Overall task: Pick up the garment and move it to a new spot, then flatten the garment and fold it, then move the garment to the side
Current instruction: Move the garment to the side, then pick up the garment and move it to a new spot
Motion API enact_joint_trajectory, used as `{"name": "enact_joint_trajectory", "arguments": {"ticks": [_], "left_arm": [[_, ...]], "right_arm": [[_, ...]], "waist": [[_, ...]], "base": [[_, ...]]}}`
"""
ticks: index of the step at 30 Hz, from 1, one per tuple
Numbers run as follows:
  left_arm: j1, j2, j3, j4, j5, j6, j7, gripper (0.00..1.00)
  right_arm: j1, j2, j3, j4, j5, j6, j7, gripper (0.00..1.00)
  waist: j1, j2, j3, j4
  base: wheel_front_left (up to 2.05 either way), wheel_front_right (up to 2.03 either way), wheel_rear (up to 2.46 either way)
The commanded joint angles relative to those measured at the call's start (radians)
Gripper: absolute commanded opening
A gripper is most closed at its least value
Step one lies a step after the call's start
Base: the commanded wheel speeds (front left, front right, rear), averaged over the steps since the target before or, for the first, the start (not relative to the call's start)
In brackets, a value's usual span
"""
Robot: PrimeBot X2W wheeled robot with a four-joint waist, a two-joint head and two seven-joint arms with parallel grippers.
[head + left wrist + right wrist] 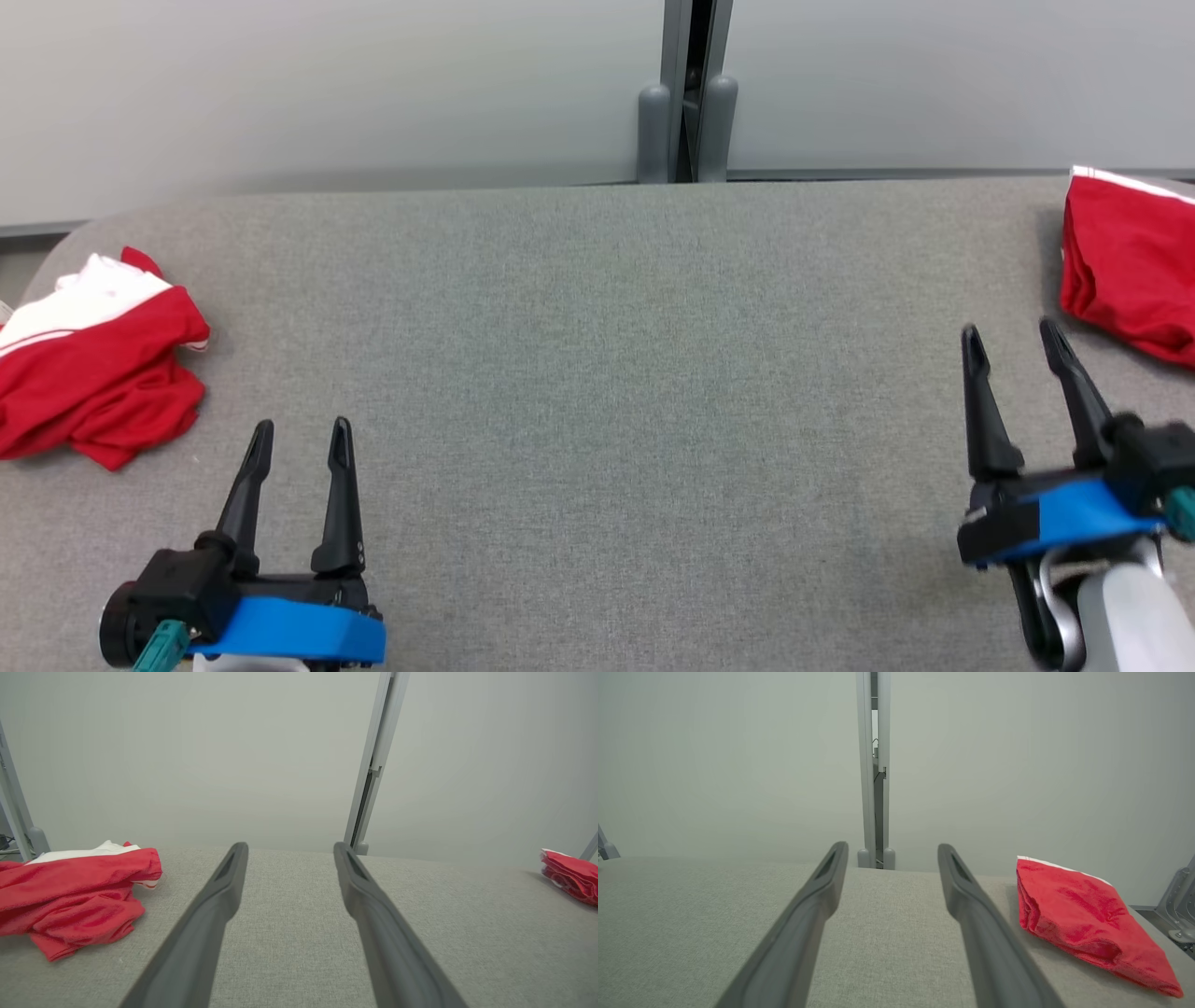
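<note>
I have both arms low in my head view over the grey fabric table (pixel 597 373). The left gripper (pixel 302 427) sits at the lower left of the frame with its two dark fingers spread apart and nothing between them. The right gripper (pixel 1010 329) is at the lower right, a little higher in the frame. Its fingers are spread just as wide and are also empty.

The crumpled garment (pixel 93 373) lies in a loose heap at the left edge of the frame, close to the table's rounded corner. It is red cloth with a white panel bunched on its upper side. It sits up and to the left of the left gripper, near it but not touching. In my left wrist view the heap is at the middle left, beside the left finger, with bare table between them.

A folded garment (pixel 1130 271), red with a thin white edge along its top, rests at the right edge of the frame. It is up and to the right of the right gripper's fingertips, close by but apart from them. In my right wrist view it lies as a neat wedge at the right of the frame, just past the right finger.

Across the middle of the frame the table shows bare fabric. Behind it stand pale wall panels joined by a grey post (pixel 686 93) at the top centre.
</note>
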Motion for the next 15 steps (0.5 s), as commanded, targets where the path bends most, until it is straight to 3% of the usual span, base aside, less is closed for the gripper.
{"name": "enact_joint_trajectory", "arguments": {"ticks": [1, 15], "left_arm": [[0.021, 0.001, 0.001, 0.005, -0.004, 0.001, -0.004, 1.00], [0.069, 0.007, -0.002, 0.019, -0.014, 0.001, -0.008, 1.00]], "right_arm": [[0.060, 0.026, -0.025, -0.035, -0.009, 0.000, 0.009, 1.00], [0.263, 0.101, -0.082, -0.186, -0.026, 0.000, 0.059, 1.00]], "waist": [[0.0002, 0.0000, -0.022, 0.001], [0.0002, 0.0000, -0.070, 0.012]], "base": [[0.00, 0.00, 0.00], [0.00, 0.00, 0.00]]}}
